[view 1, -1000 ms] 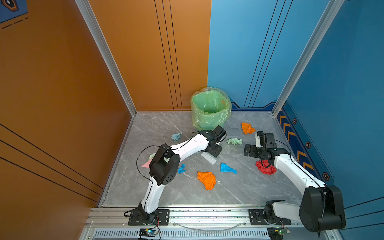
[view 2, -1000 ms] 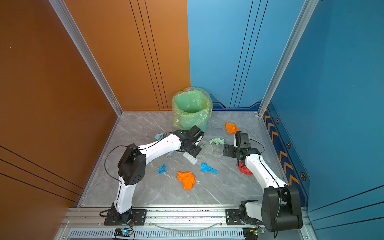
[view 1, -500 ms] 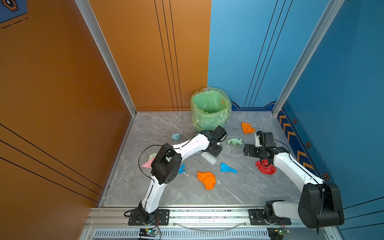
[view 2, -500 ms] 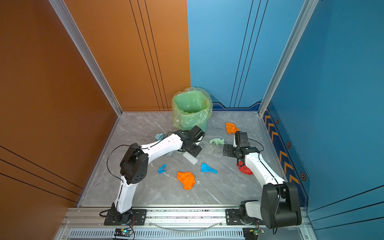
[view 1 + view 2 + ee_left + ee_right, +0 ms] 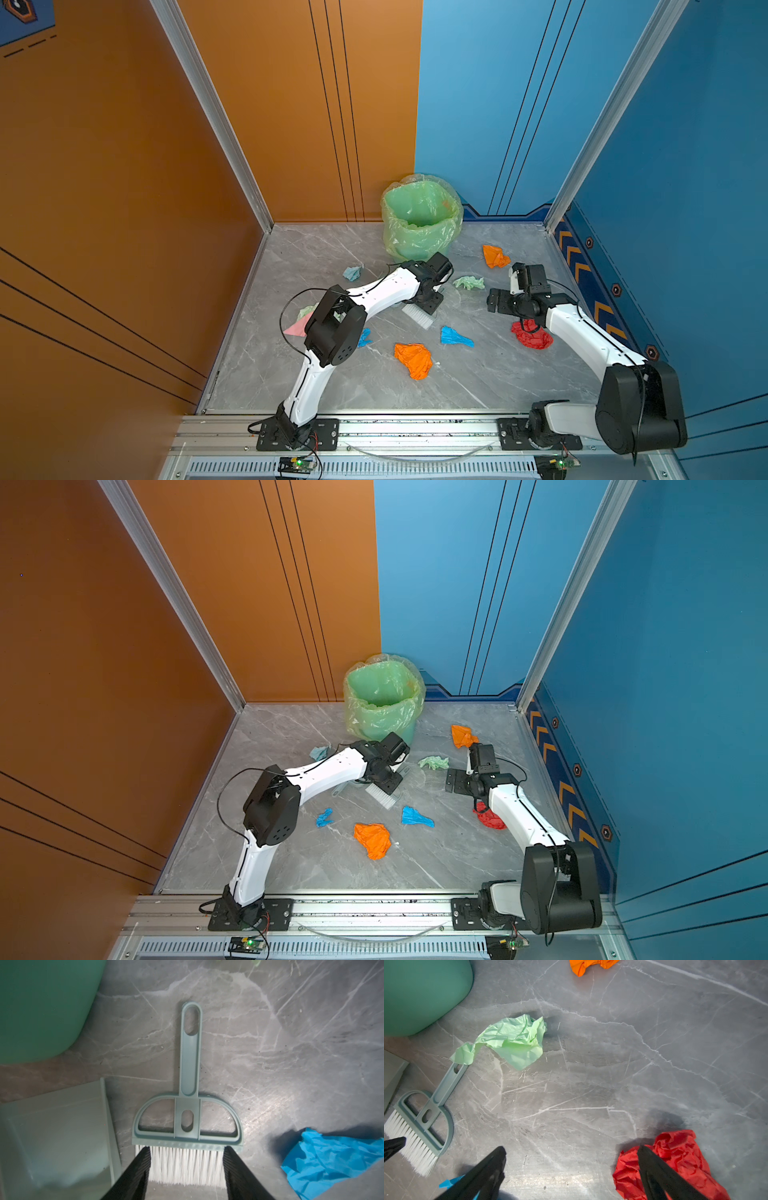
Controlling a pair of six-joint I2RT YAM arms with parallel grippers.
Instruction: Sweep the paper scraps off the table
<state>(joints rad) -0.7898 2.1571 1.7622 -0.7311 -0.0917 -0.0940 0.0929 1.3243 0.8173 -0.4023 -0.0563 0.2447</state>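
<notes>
A grey-green brush with white bristles lies flat on the table. My left gripper hangs over the brush, jaws open, and a fingertip stands at each end of the bristle row. Paper scraps lie around: two orange, bright blue, pale green, light blue, red. My right gripper is wide open over bare table, and the red wad lies beside one finger.
A green-lined bin stands at the back middle. A grey-green dustpan lies next to the brush, mostly under my left arm in both top views. Pink and green scraps sit beneath the left elbow. Walls close off three sides.
Both arms have shifted only slightly. The brush and the scraps lie where they were.
</notes>
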